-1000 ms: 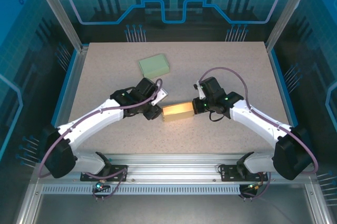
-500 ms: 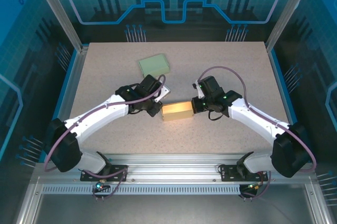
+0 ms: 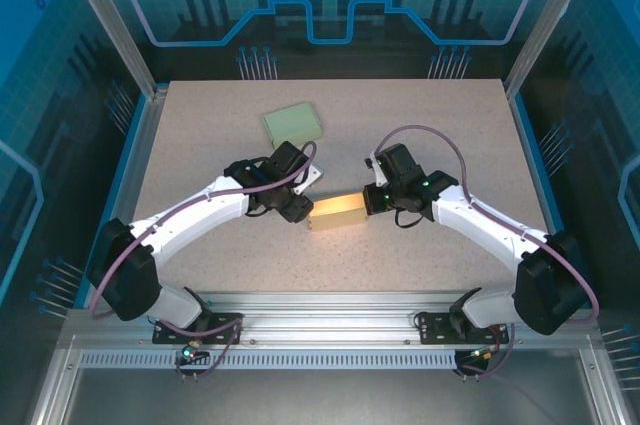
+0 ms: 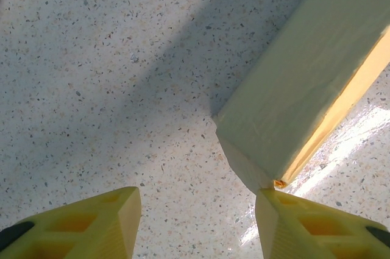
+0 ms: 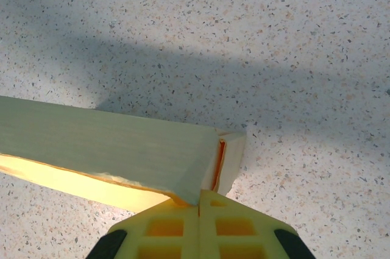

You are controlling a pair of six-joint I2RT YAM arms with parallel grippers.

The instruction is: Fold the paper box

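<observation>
The paper box [image 3: 337, 210] lies near the middle of the table [image 3: 450, 115], lengthwise between the 2 arms. In the last second the left gripper [image 4: 198, 205] has stayed near its left end. It now stands partly open and empty, 1 fingertip [image 4: 271, 204] touching the box's bottom corner. The right gripper [image 5: 199, 207] stays fully closed against the right end, and I cannot tell whether it pinches paper. The left end flap probably comes next.

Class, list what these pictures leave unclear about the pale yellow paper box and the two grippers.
1. Top external view: the left gripper overhangs the left end of the pale yellow paper box, hiding any contact.
2. Right wrist view: the box's corner covers the tips of the shut right gripper, so a pinch is uncertain.
3. Left wrist view: the box runs off the top and right edges.
</observation>
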